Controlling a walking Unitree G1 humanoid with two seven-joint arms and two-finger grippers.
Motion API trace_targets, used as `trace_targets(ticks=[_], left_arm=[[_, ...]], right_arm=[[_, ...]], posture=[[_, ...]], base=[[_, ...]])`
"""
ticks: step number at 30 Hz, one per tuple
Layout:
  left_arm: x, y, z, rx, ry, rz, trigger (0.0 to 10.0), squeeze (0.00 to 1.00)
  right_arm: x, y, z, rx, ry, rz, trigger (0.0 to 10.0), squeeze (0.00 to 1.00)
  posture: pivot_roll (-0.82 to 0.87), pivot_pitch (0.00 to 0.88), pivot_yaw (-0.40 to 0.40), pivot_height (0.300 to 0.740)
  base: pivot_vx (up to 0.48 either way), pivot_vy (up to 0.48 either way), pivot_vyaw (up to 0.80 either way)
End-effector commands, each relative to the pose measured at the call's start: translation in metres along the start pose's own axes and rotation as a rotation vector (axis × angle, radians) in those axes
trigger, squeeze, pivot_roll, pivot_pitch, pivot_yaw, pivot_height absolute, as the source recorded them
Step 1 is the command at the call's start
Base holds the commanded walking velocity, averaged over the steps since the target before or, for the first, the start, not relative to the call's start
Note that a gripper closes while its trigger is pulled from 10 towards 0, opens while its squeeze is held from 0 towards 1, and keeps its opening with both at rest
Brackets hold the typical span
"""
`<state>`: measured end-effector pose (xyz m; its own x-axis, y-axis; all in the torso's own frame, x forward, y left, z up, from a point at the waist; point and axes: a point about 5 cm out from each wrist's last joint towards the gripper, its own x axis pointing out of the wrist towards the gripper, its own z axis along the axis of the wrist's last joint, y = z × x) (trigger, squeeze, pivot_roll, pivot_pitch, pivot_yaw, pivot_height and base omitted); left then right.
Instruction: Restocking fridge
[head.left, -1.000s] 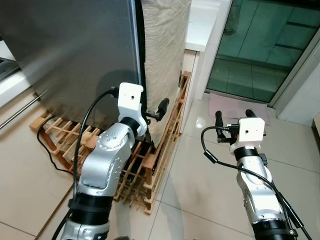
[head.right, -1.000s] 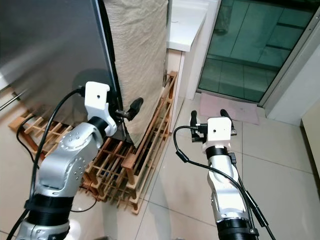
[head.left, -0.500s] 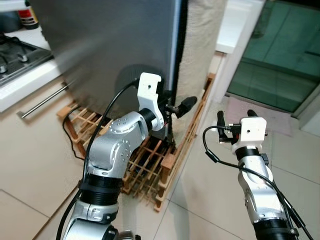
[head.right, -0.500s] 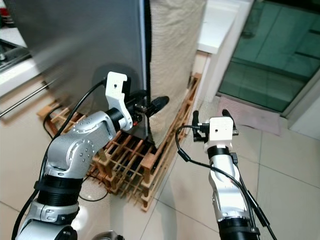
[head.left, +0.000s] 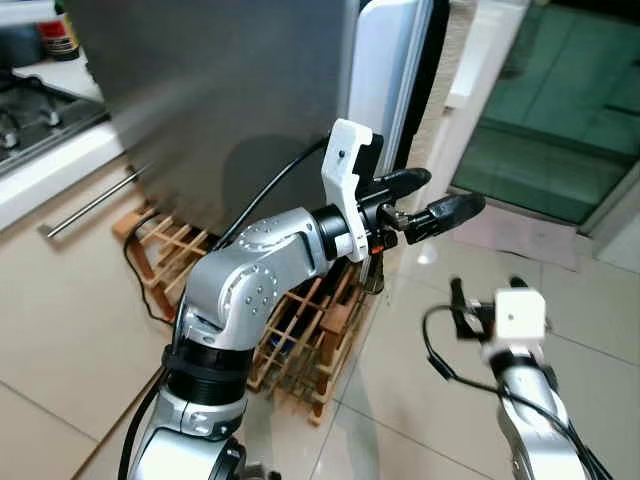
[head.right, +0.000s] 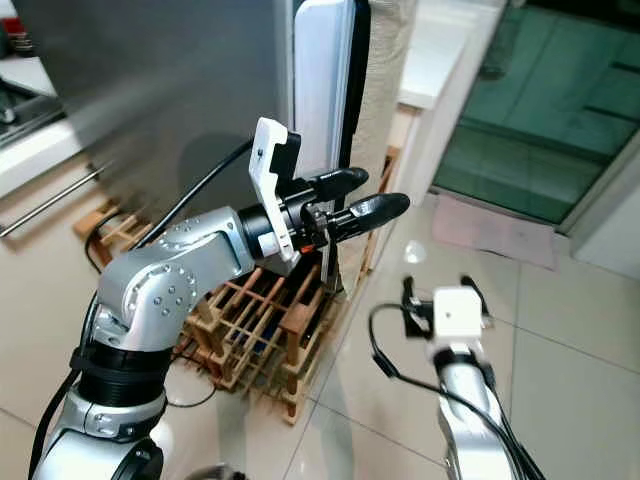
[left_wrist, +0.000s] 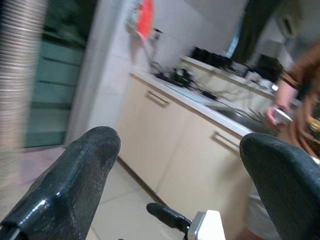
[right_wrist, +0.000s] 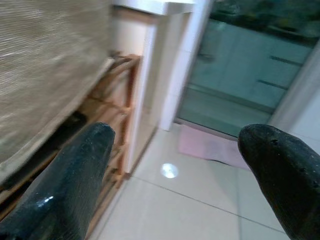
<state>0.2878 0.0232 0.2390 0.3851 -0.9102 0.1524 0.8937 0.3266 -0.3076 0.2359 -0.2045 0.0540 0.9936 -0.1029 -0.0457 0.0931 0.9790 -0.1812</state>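
- Kitchen, pale floor tiles, glass door behind.
- Left hand raised beside the fridge door's edge, fingers spread apart, nothing between them; probably placed there to swing the door wider.
- Fridge door standing slightly ajar, white inner edge showing next to the grey fridge; inside hidden, so no telling what is stocked.
- Right hand low over the tiles, blurred; fingers wide apart and empty in its wrist view, likely kept clear of the door's swing.
- Wooden rack under the fridge, lifting it off the floor; black cable trailing beside it.
- Stove and tabletop at far left, with a drawer handle below.
- Person across the room by cream cabinets, seen past the left hand's fingers.
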Motion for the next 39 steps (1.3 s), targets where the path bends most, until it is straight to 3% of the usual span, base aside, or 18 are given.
trace_targets(ticks=[1, 4, 8, 9, 10, 13, 15, 16, 20, 22, 24, 25, 26, 33, 36, 37, 38, 39], left_arm=[[0.001, -0.004, 0.004, 0.012, 0.004, -0.025, 10.0, 0.00], [-0.006, 0.001, 0.007, 0.022, 0.001, 0.000, 10.0, 0.00], [-0.017, 0.014, 0.002, 0.100, 0.044, 0.103, 10.0, 0.00], [-0.023, 0.023, -0.004, 0.141, 0.080, 0.177, 10.0, 0.00], [-0.023, 0.023, -0.004, 0.141, 0.080, 0.177, 10.0, 0.00], [-0.034, 0.044, -0.018, 0.149, 0.150, 0.367, 10.0, 0.00], [-0.035, 0.046, -0.020, 0.153, 0.159, 0.389, 10.0, 0.00], [-0.039, 0.051, -0.023, 0.160, 0.169, 0.437, 10.0, 0.00], [-0.044, 0.061, -0.024, 0.213, 0.158, 0.548, 10.0, 0.00], [-0.046, 0.063, -0.024, 0.231, 0.153, 0.571, 10.0, 0.00], [-0.061, 0.077, -0.025, 0.308, 0.128, 0.741, 10.0, 0.00], [-0.061, 0.077, -0.025, 0.308, 0.128, 0.741, 10.0, 0.00], [-0.077, 0.085, -0.026, 0.395, 0.127, 0.873, 10.0, 0.00], [-0.119, 0.105, -0.036, 0.420, 0.098, 1.208, 10.0, 0.00], [-0.131, 0.111, -0.042, 0.470, 0.125, 1.292, 10.0, 0.00], [-0.138, 0.113, -0.047, 0.482, 0.140, 1.324, 10.0, 0.00], [-0.138, 0.113, -0.047, 0.482, 0.140, 1.324, 10.0, 0.00], [-0.142, 0.114, -0.050, 0.476, 0.151, 1.331, 10.0, 0.00]], right_arm=[[0.004, 0.001, 0.008, -0.008, -0.043, 0.015, 10.0, 0.00], [0.006, 0.013, 0.014, 0.011, -0.065, 0.092, 10.0, 0.00], [0.011, 0.039, 0.017, 0.102, -0.007, 0.306, 10.0, 0.00], [0.013, 0.052, 0.021, 0.155, 0.013, 0.415, 10.0, 0.00], [0.013, 0.052, 0.021, 0.155, 0.013, 0.415, 10.0, 0.00], [0.019, 0.080, 0.033, 0.234, 0.022, 0.600, 10.0, 0.00], [0.020, 0.085, 0.036, 0.239, 0.019, 0.624, 10.0, 0.00], [0.029, 0.099, 0.045, 0.242, -0.003, 0.680, 10.0, 0.00], [0.044, 0.109, 0.060, 0.222, -0.052, 0.685, 10.0, 0.00], [0.048, 0.109, 0.062, 0.216, -0.059, 0.670, 10.0, 0.00], [0.059, 0.106, 0.067, 0.180, -0.072, 0.629, 10.0, 0.00], [0.059, 0.106, 0.067, 0.180, -0.072, 0.629, 10.0, 0.00], [0.065, 0.103, 0.071, 0.173, -0.084, 0.606, 10.0, 0.00], [0.080, 0.098, 0.075, 0.132, -0.096, 0.563, 10.0, 0.00], [0.088, 0.082, 0.075, 0.089, -0.108, 0.481, 10.0, 0.00], [0.092, 0.063, 0.072, 0.035, -0.107, 0.398, 10.0, 0.00], [0.092, 0.063, 0.072, 0.035, -0.107, 0.398, 10.0, 0.00], [0.094, 0.045, 0.066, -0.042, -0.091, 0.318, 10.0, 0.00]], posture=[[-0.06, 0.000, 0.011, 0.740], [-0.06, 0.000, 0.013, 0.740], [-0.06, 0.000, 0.012, 0.740], [-0.06, 0.000, 0.011, 0.740], [-0.06, 0.000, 0.011, 0.740], [-0.04, 0.000, 0.002, 0.740], [-0.04, 0.000, 0.002, 0.740], [-0.03, 0.000, -0.007, 0.740], [-0.01, 0.000, -0.014, 0.740], [-0.01, 0.000, -0.014, 0.740], [0.00, 0.000, -0.020, 0.740], [0.00, 0.000, -0.020, 0.740], [0.00, 0.000, -0.020, 0.740], [0.01, 0.000, -0.029, 0.740], [0.02, 0.000, -0.037, 0.740], [0.02, 0.000, -0.039, 0.740], [0.02, 0.000, -0.039, 0.740], [0.01, 0.000, -0.040, 0.740]], base=[[0.000, 0.000, 0.00], [0.000, 0.000, 0.00], [0.000, 0.000, 0.00], [0.000, 0.000, 0.00], [0.000, 0.000, 0.00], [0.000, 0.000, 0.00], [0.000, 0.000, 0.00], [0.000, 0.000, 0.00], [0.000, 0.000, 0.00], [0.000, 0.000, 0.00], [0.000, 0.000, 0.00], [0.000, 0.000, 0.00], [0.000, 0.000, 0.00], [0.000, 0.000, 0.00], [0.000, 0.000, 0.00], [0.000, 0.000, 0.00], [0.000, 0.000, 0.00], [0.000, 0.000, 0.00]])
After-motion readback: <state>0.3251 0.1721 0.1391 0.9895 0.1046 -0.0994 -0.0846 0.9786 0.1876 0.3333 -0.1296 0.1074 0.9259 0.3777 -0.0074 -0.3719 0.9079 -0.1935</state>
